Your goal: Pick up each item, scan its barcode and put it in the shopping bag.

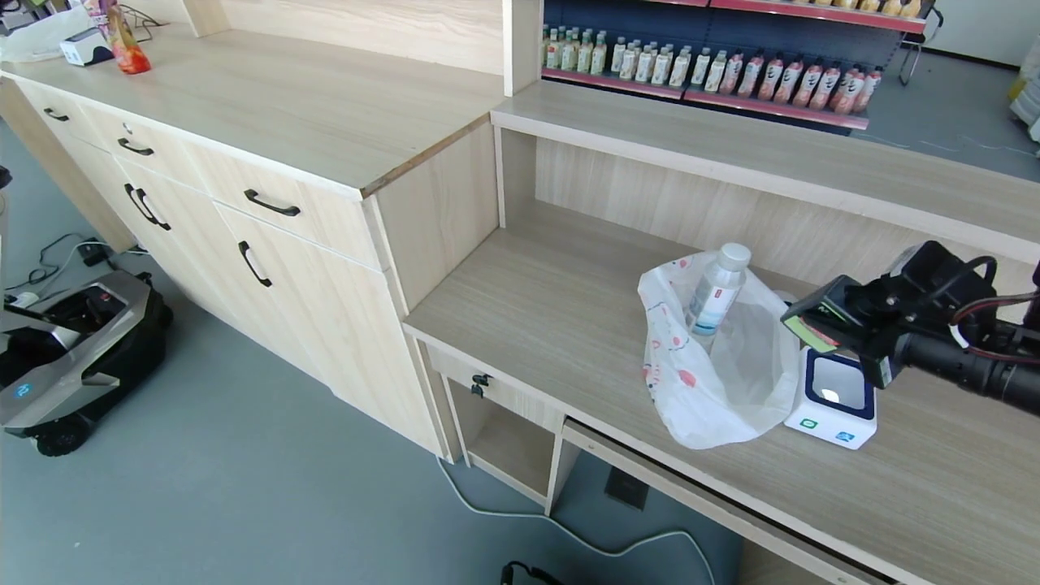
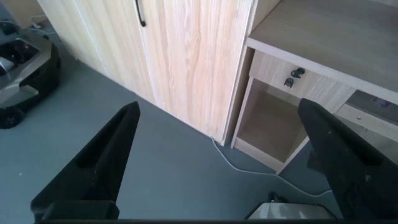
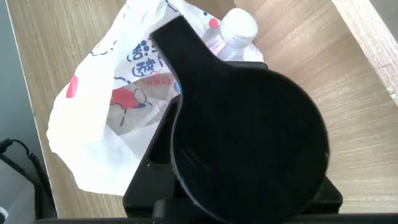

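The right gripper [image 1: 815, 325] hangs over the low desk [image 1: 552, 325], above the near right rim of the shopping bag [image 1: 715, 390] and the far left corner of the scanner [image 1: 835, 400]. A dark, flat shape with a green and pink edge sits at its tip. This is most likely a held item, and the gripper is partly open. In the right wrist view a black round mass covers only the right part of the bag.

The left gripper [image 2: 219, 104] is spread wide with nothing in it, over the grey floor near the cabinet [image 1: 268, 211].

The white, red-printed bag stands open on the desk. In it is one clear bottle [image 1: 715, 294] with a white cap, tilted slightly and poking above the rim at the far side. The white and blue scanner is just right of the bag, touching it.
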{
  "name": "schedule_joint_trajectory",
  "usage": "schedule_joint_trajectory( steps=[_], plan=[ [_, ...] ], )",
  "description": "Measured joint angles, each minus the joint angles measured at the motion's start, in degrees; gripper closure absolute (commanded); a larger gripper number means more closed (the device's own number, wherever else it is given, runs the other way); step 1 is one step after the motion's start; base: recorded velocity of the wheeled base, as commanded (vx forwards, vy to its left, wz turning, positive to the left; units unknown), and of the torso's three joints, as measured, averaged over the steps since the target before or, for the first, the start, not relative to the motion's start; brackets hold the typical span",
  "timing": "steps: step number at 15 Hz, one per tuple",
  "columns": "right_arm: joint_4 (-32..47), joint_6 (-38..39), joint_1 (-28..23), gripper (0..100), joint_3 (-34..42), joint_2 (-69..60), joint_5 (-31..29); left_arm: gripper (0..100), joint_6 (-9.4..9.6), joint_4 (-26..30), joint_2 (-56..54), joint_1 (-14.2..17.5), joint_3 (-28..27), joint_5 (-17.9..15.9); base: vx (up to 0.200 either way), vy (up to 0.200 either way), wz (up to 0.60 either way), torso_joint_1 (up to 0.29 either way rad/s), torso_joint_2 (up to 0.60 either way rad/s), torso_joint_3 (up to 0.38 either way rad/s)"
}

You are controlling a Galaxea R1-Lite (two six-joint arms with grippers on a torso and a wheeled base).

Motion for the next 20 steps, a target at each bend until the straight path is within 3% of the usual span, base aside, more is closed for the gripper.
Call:
schedule_joint_trajectory(
  steps=[12, 20],
  plan=[
    [1.0, 1.5, 4.9, 100, -1.8, 17.8, 0.3, 0, 0.0, 0.0, 0.0, 0.0, 0.0, 0.0, 0.0, 0.0, 0.0, 0.0, 0.0, 0.0],
    [-4.4, 11.4, 5.9, 100, -3.1, 23.0, 0.8, 0, 0.0, 0.0, 0.0, 0.1, 0.0, 0.0, 0.0, 0.0, 0.0, 0.0, 0.0, 0.0]
  ],
)
